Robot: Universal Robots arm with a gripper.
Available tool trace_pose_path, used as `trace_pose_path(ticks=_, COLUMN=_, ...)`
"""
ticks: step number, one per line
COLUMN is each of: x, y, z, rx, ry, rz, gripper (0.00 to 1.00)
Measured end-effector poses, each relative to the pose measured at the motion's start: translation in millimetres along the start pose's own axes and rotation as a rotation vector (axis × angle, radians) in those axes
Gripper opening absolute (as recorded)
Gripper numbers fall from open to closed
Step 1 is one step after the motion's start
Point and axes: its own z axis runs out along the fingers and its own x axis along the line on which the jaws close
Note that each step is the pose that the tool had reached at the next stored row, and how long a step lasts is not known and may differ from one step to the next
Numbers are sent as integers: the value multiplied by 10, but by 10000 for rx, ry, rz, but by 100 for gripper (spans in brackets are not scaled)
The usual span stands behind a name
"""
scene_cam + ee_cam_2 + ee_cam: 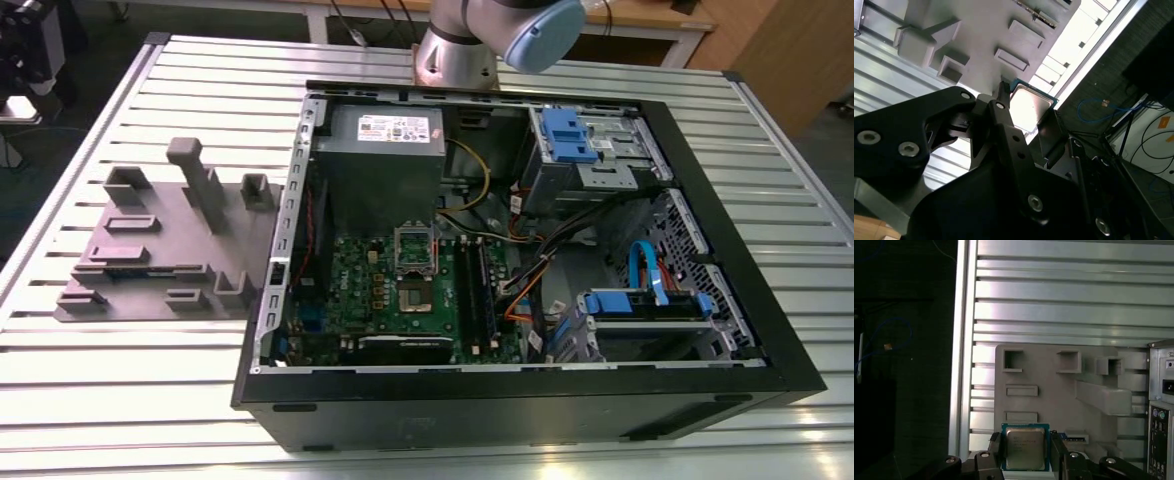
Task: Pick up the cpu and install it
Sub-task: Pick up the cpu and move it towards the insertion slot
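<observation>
The small flat square cpu (1025,447) (1030,102) with a pale silvery metal top is held clamped in the black end effector (1026,450) (1028,107), over the grey plastic fixture block (1054,390) on the slatted metal surface (1054,300).

At the top centre of the exterior view the arm (497,40) is cut off by the frame's edge, and in the second wrist view the gripper (1026,107) hides part of the cpu (1030,100) behind its fingers.
</observation>
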Motion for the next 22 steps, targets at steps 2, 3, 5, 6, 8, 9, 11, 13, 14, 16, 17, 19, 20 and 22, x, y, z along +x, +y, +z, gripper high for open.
trace_pose_path(ticks=2, x=1, y=2, z=-39, rx=15, ry=0, rz=4, gripper=47)
trace_pose_path(ticks=3, x=1, y=3, z=-55, rx=25, ry=0, rz=5, gripper=47)
trace_pose_path(ticks=5, x=1, y=4, z=-78, rx=47, ry=1, rz=8, gripper=47)
trace_pose_path(ticks=6, x=1, y=4, z=-80, rx=53, ry=0, rz=8, gripper=47)
trace_pose_path(ticks=8, x=2, y=4, z=-80, rx=59, ry=-2, rz=9, gripper=47)
trace_pose_path(ticks=9, x=1, y=4, z=-81, rx=62, ry=1, rz=8, gripper=47)
trace_pose_path(ticks=11, x=1, y=5, z=-81, rx=63, ry=1, rz=9, gripper=47)
trace_pose_path(ticks=13, x=-3, y=5, z=-82, rx=63, ry=2, rz=10, gripper=47)
trace_pose_path(ticks=14, x=-7, y=5, z=-82, rx=63, ry=1, rz=9, gripper=47)
trace_pose_path(ticks=16, x=-14, y=4, z=-82, rx=62, ry=1, rz=9, gripper=47)
trace_pose_path(ticks=17, x=-18, y=4, z=-82, rx=63, ry=1, rz=9, gripper=47)
trace_pose_path(ticks=19, x=-27, y=4, z=-82, rx=62, ry=1, rz=9, gripper=47)
trace_pose_path(ticks=20, x=-32, y=4, z=-82, rx=62, ry=1, rz=9, gripper=47)
trace_pose_path(ticks=22, x=-41, y=4, z=-82, rx=62, ry=1, rz=9, gripper=47)
